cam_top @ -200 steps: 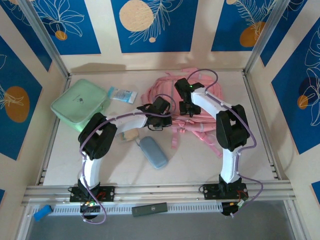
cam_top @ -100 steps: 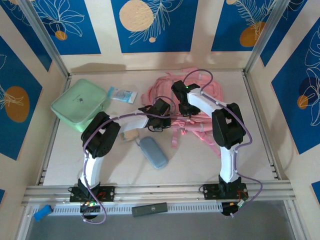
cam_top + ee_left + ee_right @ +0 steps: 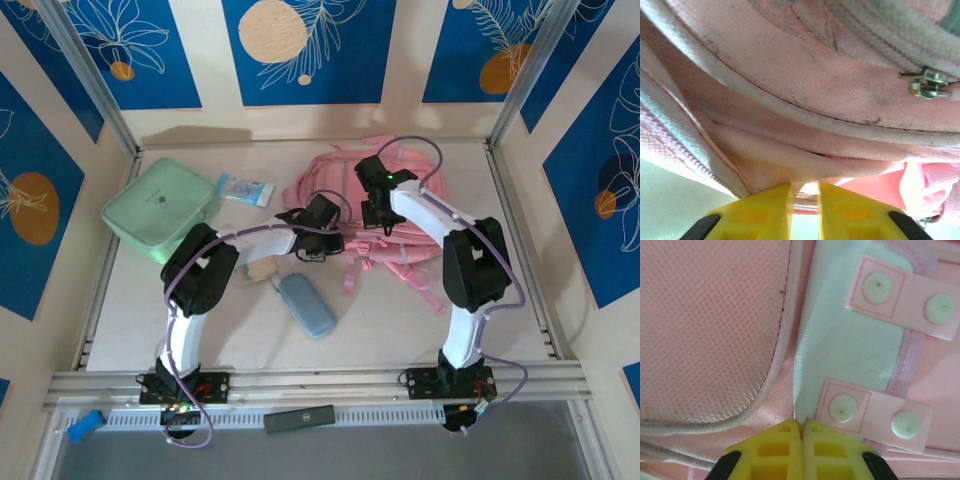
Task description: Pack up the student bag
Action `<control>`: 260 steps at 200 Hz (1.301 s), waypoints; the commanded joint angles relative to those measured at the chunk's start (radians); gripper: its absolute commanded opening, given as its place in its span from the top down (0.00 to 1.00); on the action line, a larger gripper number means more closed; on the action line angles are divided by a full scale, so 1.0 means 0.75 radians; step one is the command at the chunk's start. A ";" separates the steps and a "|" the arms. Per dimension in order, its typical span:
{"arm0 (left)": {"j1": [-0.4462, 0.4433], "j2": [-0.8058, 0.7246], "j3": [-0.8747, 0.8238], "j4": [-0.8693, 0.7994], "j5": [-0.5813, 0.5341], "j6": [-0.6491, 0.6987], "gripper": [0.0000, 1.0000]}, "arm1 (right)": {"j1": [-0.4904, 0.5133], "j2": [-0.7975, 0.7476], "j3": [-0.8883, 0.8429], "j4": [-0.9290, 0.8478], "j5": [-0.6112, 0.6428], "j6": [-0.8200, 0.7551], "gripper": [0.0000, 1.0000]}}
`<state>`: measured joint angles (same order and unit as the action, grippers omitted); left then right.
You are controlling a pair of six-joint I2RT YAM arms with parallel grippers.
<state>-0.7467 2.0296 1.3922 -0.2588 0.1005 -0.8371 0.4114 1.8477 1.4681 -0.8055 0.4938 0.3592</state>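
On the left of the table (image 3: 520,300), the mint green case (image 3: 160,210) is lying well apart from the student bag (image 3: 330,178), with a small blue-and-white packet (image 3: 245,190) between them and a grey-blue pouch (image 3: 306,304) sitting nearer the arm bases. The bag is sprawling across the far middle of the table, its long axis running roughly left to right and its straps trailing toward the near side.

The left gripper (image 3: 330,240) is reaching in at the bag's near-left edge. In the left wrist view its yellow fingers (image 3: 767,210) are standing slightly apart at the bag's edge with nothing clearly clamped between them, just below a piped seam and a zip pull (image 3: 930,82).

Further right, the right gripper (image 3: 372,222) is pressing on the bag's middle. Its fingers (image 3: 825,445) are meeting tip to tip on the edge of a pale panel beside the mesh padding, apparently pinching it.

Both grippers are at the same near side – the loose items are lying leftward, closer to the left arm, so that arm is probably the one to fetch them
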 commanded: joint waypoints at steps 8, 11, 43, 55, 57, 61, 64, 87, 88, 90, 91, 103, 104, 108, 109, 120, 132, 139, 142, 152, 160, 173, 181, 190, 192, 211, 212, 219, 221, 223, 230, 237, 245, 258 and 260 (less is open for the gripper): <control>0.023 -0.128 0.016 -0.090 0.027 -0.002 0.74 | -0.062 -0.188 -0.065 0.091 -0.243 0.059 1.00; 0.020 -0.139 0.012 -0.087 0.031 -0.009 0.74 | -0.068 -0.202 -0.075 0.098 -0.258 0.064 1.00; -0.020 -0.229 -0.033 -0.068 0.060 -0.095 0.69 | -0.097 -0.296 -0.123 0.124 -0.407 0.132 1.00; -0.051 -0.256 -0.044 -0.045 0.052 -0.124 0.67 | -0.096 -0.304 -0.131 0.125 -0.433 0.165 1.00; -0.058 -0.258 -0.044 -0.041 0.052 -0.126 0.67 | -0.094 -0.305 -0.133 0.125 -0.435 0.170 1.00; -0.071 -0.262 -0.041 -0.036 0.054 -0.126 0.66 | -0.091 -0.306 -0.136 0.129 -0.439 0.178 1.00; -0.077 -0.262 -0.036 -0.041 0.051 -0.126 0.66 | -0.086 -0.307 -0.138 0.132 -0.444 0.184 1.00; -0.148 -0.243 0.027 -0.088 0.003 -0.123 0.64 | -0.078 -0.298 -0.149 0.146 -0.482 0.234 1.00; -0.151 -0.241 0.029 -0.090 0.001 -0.124 0.64 | -0.080 -0.298 -0.149 0.147 -0.486 0.236 1.00; -0.157 -0.239 0.031 -0.091 -0.002 -0.125 0.64 | -0.083 -0.298 -0.151 0.150 -0.494 0.240 1.00; -0.161 -0.236 0.033 -0.092 -0.002 -0.126 0.64 | -0.084 -0.298 -0.152 0.151 -0.498 0.244 1.00; -0.183 -0.206 0.055 -0.084 0.007 -0.125 0.64 | -0.092 -0.292 -0.153 0.152 -0.514 0.258 1.00; -0.185 -0.203 0.058 -0.088 0.007 -0.125 0.64 | -0.092 -0.292 -0.152 0.150 -0.512 0.258 1.00; -0.192 -0.192 0.068 -0.098 0.004 -0.128 0.64 | -0.093 -0.293 -0.152 0.143 -0.502 0.256 1.00; -0.193 -0.189 0.070 -0.099 0.000 -0.127 0.64 | -0.094 -0.292 -0.153 0.142 -0.500 0.255 1.00; -0.208 -0.160 0.092 -0.098 -0.023 -0.134 0.65 | -0.094 -0.290 -0.150 0.098 -0.416 0.242 1.00; -0.217 -0.119 0.130 -0.102 -0.027 -0.134 0.65 | -0.103 -0.286 -0.144 0.041 -0.346 0.224 1.00; -0.215 -0.092 0.154 -0.118 -0.014 -0.136 0.65 | -0.109 -0.284 -0.146 0.027 -0.340 0.203 1.00; -0.216 -0.084 0.162 -0.125 -0.016 -0.134 0.66 | -0.111 -0.281 -0.148 0.021 -0.338 0.192 1.00; -0.216 -0.068 0.168 -0.129 -0.053 -0.126 0.69 | -0.107 -0.261 -0.145 -0.011 -0.327 0.156 0.97; -0.214 -0.066 0.152 -0.124 -0.097 -0.132 0.70 | -0.090 -0.237 -0.132 -0.043 -0.273 0.133 0.90; -0.204 -0.058 0.130 -0.110 -0.162 -0.137 0.72 | -0.065 -0.196 -0.118 -0.079 -0.207 0.098 0.78; -0.194 -0.042 0.131 -0.098 -0.158 -0.143 0.73 | -0.054 -0.174 -0.110 -0.084 -0.191 0.082 0.71; -0.179 -0.012 0.144 -0.079 -0.112 -0.144 0.74 | -0.048 -0.133 -0.092 -0.097 -0.169 0.065 0.64; -0.176 -0.003 0.147 -0.075 -0.104 -0.148 0.74 | -0.047 -0.123 -0.088 -0.102 -0.160 0.063 0.63; -0.168 0.036 0.152 -0.045 -0.092 -0.174 0.76 | -0.042 -0.028 -0.004 -0.156 -0.102 0.037 0.57; -0.168 0.036 0.151 -0.044 -0.093 -0.175 0.76 | -0.041 -0.023 -0.001 -0.158 -0.097 0.036 0.56; -0.168 0.040 0.140 -0.039 -0.104 -0.184 0.76 | -0.036 0.007 0.021 -0.170 -0.071 0.026 0.55; -0.170 0.041 0.137 -0.039 -0.105 -0.186 0.77 | -0.034 0.014 0.028 -0.172 -0.064 0.023 0.55; -0.169 0.041 0.135 -0.039 -0.108 -0.188 0.77 | -0.033 0.022 0.037 -0.176 -0.057 0.022 0.55; -0.169 0.044 0.126 -0.042 -0.121 -0.188 0.77 | -0.025 0.048 0.057 -0.185 -0.034 0.017 0.54; -0.164 0.045 0.122 -0.054 -0.134 -0.190 0.77 | -0.019 0.072 0.074 -0.191 -0.016 0.013 0.55; -0.162 0.048 0.118 -0.064 -0.145 -0.191 0.78 | -0.011 0.099 0.094 -0.204 0.003 0.006 0.56; -0.154 0.059 0.115 -0.070 -0.140 -0.192 0.78 | -0.001 0.147 0.128 -0.244 0.063 0.013 0.59; -0.153 0.062 0.115 -0.073 -0.140 -0.193 0.78 | 0.000 0.153 0.131 -0.249 0.072 0.013 0.59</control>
<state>-0.8761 2.0586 1.4910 -0.3023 0.0303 -0.9649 0.3977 1.9102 1.5097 -0.9340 0.4385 0.3882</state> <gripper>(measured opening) 0.223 0.437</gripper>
